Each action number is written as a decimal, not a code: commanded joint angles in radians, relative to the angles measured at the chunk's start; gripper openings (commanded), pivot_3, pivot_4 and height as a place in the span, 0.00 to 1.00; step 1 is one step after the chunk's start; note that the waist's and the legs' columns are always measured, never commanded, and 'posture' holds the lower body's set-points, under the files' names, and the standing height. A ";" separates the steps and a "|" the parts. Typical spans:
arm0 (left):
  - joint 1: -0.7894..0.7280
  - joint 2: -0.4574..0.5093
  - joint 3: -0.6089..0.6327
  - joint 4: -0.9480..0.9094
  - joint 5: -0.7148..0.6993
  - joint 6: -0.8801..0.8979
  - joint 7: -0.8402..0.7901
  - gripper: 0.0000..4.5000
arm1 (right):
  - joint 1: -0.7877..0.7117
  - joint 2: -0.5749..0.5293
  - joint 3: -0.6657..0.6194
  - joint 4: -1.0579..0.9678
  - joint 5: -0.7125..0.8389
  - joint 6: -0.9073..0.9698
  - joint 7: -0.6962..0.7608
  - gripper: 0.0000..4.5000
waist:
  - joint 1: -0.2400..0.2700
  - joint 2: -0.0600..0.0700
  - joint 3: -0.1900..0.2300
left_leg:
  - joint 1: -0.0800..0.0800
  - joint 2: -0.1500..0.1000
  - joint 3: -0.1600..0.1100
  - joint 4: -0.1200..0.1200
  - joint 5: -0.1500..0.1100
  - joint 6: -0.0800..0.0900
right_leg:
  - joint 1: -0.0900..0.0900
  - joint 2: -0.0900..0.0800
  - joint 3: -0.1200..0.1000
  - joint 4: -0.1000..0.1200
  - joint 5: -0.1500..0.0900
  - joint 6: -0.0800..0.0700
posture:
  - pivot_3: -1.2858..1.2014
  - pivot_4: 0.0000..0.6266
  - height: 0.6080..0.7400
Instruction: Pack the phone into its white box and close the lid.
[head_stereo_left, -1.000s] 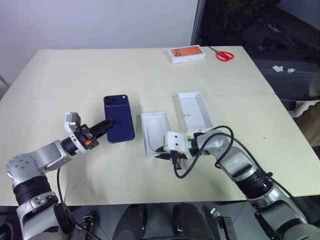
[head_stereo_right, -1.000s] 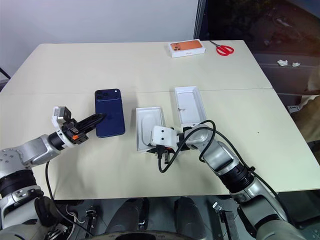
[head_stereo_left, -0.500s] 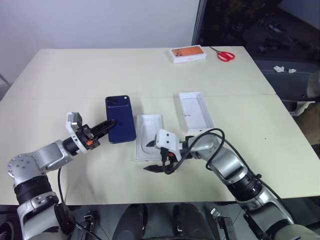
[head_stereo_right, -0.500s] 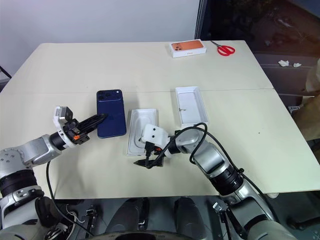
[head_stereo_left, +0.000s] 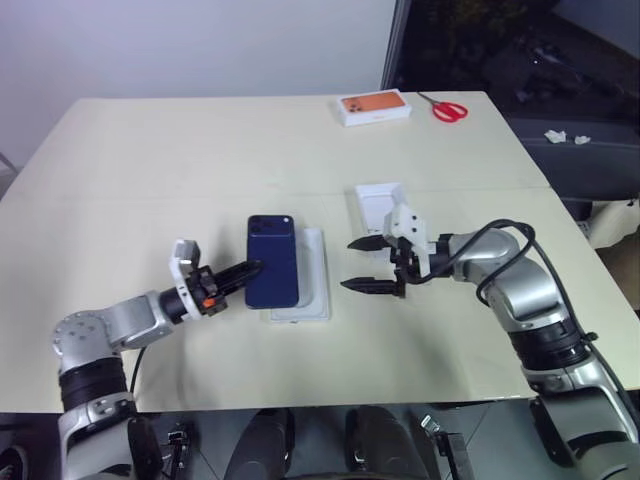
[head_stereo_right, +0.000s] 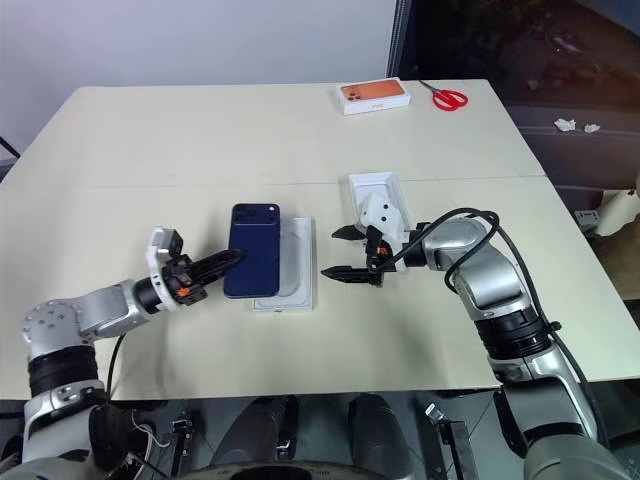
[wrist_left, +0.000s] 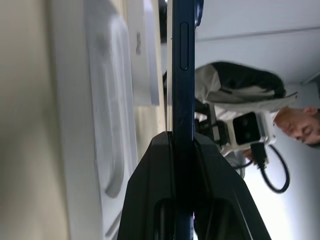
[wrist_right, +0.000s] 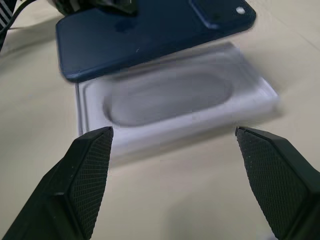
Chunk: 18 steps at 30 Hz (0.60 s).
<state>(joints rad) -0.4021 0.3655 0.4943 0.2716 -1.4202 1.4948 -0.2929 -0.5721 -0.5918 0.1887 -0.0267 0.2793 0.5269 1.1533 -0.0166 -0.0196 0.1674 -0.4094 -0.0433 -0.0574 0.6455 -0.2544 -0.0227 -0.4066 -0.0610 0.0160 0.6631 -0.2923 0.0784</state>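
Beige table (head_stereo_left: 150, 150), dark blue glossy phone (head_stereo_left: 272, 273) over the white insert tray (head_stereo_left: 312, 290).
Left gripper (head_stereo_left: 252, 268) pinches the phone's left edge; right gripper (head_stereo_left: 366, 264), beside the tray, gapes wide, empty.

Head stereo pair high over table (head_stereo_left: 120, 150); wrist cameras close, sharing phone (wrist_right: 145, 35)

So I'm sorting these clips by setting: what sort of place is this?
Probably an office or lab test room, not a home: a wide plain beige table against a bare white wall, with red scissors and an orange-topped box at the far edge, and a person seated nearby.
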 joint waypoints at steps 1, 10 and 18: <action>-0.026 -0.019 -0.021 -0.003 0.023 -0.040 0.002 0.09 | -0.016 -0.027 -0.024 0.000 0.002 -0.055 0.018 0.91 | 0.001 0.000 0.000 | 0.000 0.000 0.000 0.000 0.000 0.000 | 0.000 0.000 0.000 0.000 0.000 0.000 | 0.52 0.24 1.00; -0.032 -0.024 -0.060 0.010 0.078 -0.072 -0.030 0.09 | 0.001 -0.027 -0.033 0.019 -0.004 -0.088 -0.026 0.91 | 0.005 0.000 0.000 | 0.000 0.000 0.000 0.001 0.001 -0.002 | 0.001 0.000 0.000 0.000 0.000 0.000 | 0.52 0.24 1.00; -0.048 -0.022 -0.062 0.009 0.094 -0.043 -0.017 0.64 | -0.004 -0.024 -0.026 0.037 -0.022 -0.113 -0.048 0.92 | 0.007 0.000 0.000 | 0.000 0.000 0.000 0.001 0.001 -0.002 | 0.001 0.000 0.000 0.000 0.000 0.000 | 0.52 0.24 1.00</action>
<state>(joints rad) -0.4445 0.3375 0.4349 0.2945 -1.3225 1.4389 -0.3103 -0.5660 -0.6112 0.1845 0.0189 0.2561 0.4310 1.1087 -0.0101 -0.0197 0.1674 -0.4093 -0.0437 -0.0573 0.6465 -0.2534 -0.0244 -0.4052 -0.0612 0.0158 0.6629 -0.2923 0.0784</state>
